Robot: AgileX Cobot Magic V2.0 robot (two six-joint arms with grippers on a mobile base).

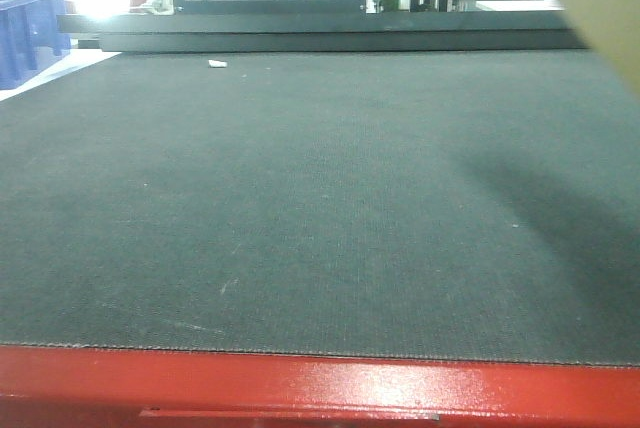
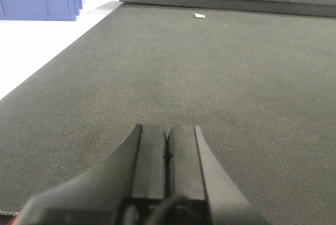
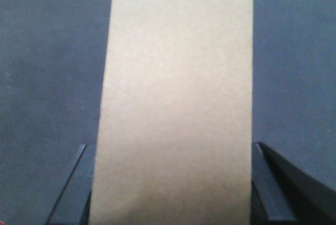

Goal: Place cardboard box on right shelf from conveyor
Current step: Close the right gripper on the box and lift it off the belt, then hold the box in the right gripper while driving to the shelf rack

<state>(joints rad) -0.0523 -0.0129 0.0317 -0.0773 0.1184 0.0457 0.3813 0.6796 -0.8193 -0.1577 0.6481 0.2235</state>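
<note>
Right wrist-mounted close-up: clamped on the cardboard box (image 3: 178, 67)

Shows the right gripper (image 3: 169, 149) pinching the box across its narrow width, one dark finger (image 3: 79, 183) pressed to the left long side and the other to the right long side. Puts the box squarely between those fingers, centred, reaching straight out ahead of the hand and past the top edge of the frame. Sets the long axis in line with the gripper's own forward direction, broad plain tan face turned up to the camera. Leaves the dark grey belt of the conveyor (image 3: 47, 51) visible on both sides beneath.

From the exterior front-facing camera, catches only a blurred tan corner of the box at upper right, above the belt, with a soft shadow on the belt below it; cannot tell its tilt from there. Also takes in the red frame edge (image 1: 320, 388) along the near side, a blue bin (image 1: 30, 33) at far left and a small white scrap (image 1: 217, 63) near the belt's far end.

From the left wrist, shows the left gripper (image 2: 168, 130) with fingers pressed together, holding nothing, low over the belt.
</note>
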